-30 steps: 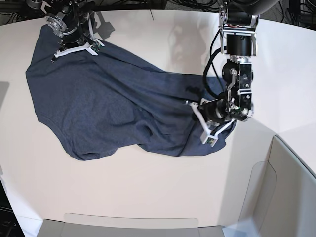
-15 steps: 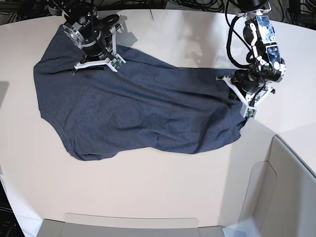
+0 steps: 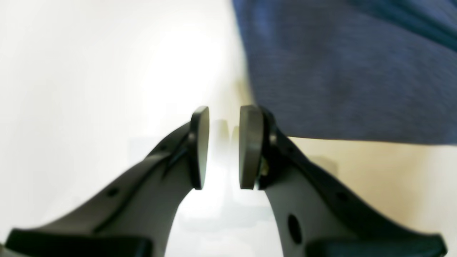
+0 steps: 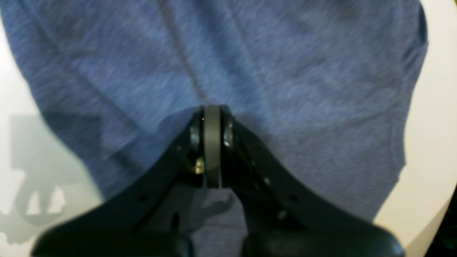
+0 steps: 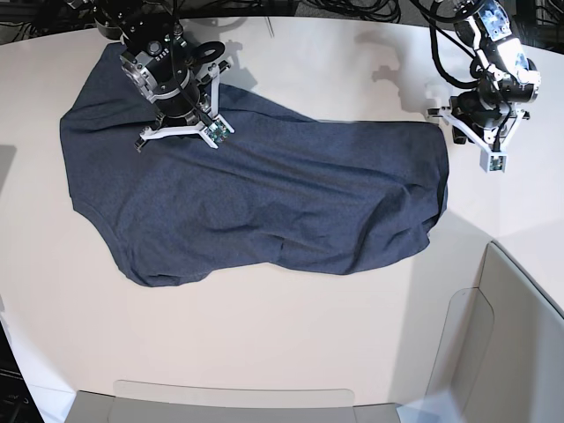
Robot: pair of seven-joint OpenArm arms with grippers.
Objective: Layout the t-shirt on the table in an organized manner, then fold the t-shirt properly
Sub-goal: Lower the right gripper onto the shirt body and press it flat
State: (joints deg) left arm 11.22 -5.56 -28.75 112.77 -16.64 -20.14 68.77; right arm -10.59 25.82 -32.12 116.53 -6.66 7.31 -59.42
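T-shirt (image 5: 256,198) is spread on the table (image 5: 264,352), wrinkled, not folded. Right gripper (image 4: 212,117) is shut, empty, well above the shirt; left gripper (image 3: 221,142) is parted, empty, beside the shirt. Smoothing and folding remain.

A robotics lab: two black robot arms work over a broad off-white table (image 5: 291,352) with a curved edge. Bundled black cables (image 5: 352,9) trail along its far side, and grey translucent panels (image 5: 502,344) fence the near corner.
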